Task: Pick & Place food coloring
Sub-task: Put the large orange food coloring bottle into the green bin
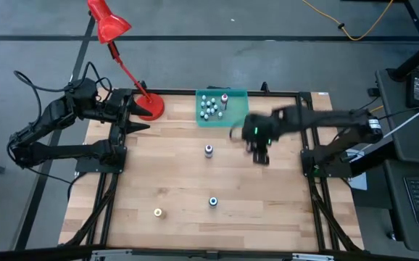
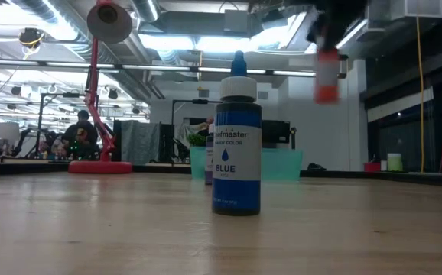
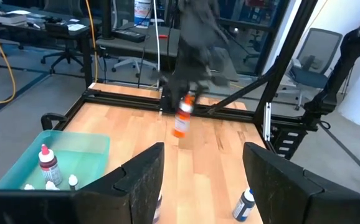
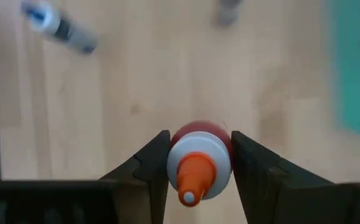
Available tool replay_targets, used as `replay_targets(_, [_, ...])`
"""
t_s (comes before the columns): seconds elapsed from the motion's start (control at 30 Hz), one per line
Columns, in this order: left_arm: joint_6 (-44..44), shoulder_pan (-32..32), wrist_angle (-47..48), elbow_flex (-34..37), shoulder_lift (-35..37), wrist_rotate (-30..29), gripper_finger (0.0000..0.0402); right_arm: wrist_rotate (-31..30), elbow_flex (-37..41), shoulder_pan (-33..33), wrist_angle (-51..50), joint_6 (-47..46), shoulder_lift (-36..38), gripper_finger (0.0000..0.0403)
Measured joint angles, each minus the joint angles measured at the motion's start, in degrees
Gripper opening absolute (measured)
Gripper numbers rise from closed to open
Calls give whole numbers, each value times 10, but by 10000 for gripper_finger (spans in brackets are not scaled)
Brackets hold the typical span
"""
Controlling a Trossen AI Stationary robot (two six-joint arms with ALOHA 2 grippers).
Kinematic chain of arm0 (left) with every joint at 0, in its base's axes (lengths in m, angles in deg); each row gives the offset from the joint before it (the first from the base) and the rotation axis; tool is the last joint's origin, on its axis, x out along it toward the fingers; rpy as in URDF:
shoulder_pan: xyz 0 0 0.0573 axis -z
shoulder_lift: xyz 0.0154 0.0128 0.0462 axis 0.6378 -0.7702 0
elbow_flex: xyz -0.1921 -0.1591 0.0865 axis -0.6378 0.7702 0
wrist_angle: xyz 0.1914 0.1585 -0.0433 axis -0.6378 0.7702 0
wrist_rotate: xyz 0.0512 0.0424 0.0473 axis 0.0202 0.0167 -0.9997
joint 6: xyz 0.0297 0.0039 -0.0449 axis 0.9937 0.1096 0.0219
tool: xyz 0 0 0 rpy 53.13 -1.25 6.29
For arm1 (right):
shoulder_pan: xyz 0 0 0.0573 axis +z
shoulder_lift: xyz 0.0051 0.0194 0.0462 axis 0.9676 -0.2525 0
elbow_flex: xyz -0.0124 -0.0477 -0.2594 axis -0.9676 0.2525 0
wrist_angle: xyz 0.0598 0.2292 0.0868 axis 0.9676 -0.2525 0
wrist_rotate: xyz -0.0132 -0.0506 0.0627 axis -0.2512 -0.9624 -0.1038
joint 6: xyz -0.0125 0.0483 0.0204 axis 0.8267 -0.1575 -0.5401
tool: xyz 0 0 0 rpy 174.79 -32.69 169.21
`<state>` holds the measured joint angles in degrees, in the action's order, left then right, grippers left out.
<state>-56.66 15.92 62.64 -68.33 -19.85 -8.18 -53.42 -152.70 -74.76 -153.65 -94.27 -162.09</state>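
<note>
Pinching a red-orange food coloring bottle [image 4: 198,163] between its fingers, the right hand [image 1: 260,151] holds it in the air above the tabletop [image 1: 195,181], toward the right edge and just beside the teal tray [image 1: 237,98] at the far edge, which holds several tiny bottles [image 1: 209,107]. Three more bottles stand on the wood: purple [image 1: 209,151] near the middle, blue [image 1: 213,201] and yellow [image 1: 158,212] nearer the front edge. The left hand [image 1: 138,116] waits with fingers spread at the far left corner beside the red lamp [image 1: 111,25].
</note>
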Motion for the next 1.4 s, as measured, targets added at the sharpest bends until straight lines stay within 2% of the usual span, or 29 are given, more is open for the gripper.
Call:
replay_targets(0.13, [2, 0, 0, 0, 0, -2, 212, -1, -73, -98, -12, 83, 0, 145])
replay_targets(0.3, [-3, 0, 0, 0, -6, -2, 212, 0, -103, -224, 32, 163, 0, 145])
replay_targets(0.53, [-16, 0, -1, 0, -17, -43, 212, 82, -104, -348, 120, 220, -37, 145])
replay_targets(0.77, [-25, 0, -23, 0, -30, -55, 212, 75, -103, -411, 125, 287, -147, 145])
replay_targets(0.93, [-30, 0, -40, 0, -36, -74, 212, 73, -103, -446, 164, 294, -214, 147])
replay_targets(1.17, [-30, 0, -47, 0, -37, -103, 212, 64, -103, -460, 197, 317, -281, 146])
replay_targets(1.4, [-35, 0, -48, 0, -37, -107, 212, 50, -103, -460, 228, 319, -321, 154])
